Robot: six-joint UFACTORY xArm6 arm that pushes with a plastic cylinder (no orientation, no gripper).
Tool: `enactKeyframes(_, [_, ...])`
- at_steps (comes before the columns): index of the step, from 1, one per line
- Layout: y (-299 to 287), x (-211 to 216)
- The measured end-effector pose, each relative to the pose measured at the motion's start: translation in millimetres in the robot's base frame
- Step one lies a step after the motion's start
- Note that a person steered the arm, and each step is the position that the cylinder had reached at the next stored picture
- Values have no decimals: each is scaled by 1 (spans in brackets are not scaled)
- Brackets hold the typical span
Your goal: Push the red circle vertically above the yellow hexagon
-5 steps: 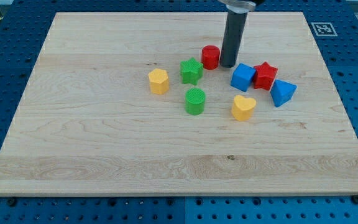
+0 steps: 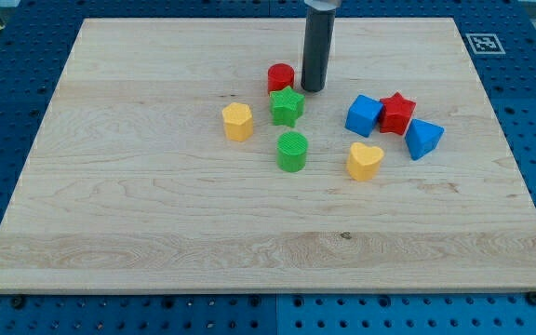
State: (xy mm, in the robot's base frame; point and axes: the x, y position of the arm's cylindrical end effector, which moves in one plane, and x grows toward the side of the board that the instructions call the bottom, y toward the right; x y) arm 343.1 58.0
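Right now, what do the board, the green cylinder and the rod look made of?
Board: pale wood, matte, visible grain lines. Green cylinder: probably plastic, perhaps 3D-printed, going by its ridged surface. Rod, my tip just right of the red circle: dark, smooth, faint sheen; metal or plastic, cannot tell.

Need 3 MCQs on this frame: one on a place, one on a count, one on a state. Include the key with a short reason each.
1. Where is my tip relative to the red circle?
A. At the view's right of it
B. At the view's left of it
C. Below the yellow heart

2. How many green blocks are on the wooden board?
A. One
B. Two
C. Three

3. Is the red circle above the yellow hexagon in the view?
A. Yes, straight above
B. No, it sits up and to the view's right
C. No, it sits below

Answers:
1 A: the rod's end stands just to the right of the red circle.
2 B: the green star and green cylinder.
3 B: the circle lies nearer the green star's column than the hexagon's.
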Motion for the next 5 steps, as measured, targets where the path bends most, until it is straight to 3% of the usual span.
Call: enactKeyframes(5, [-66,-9])
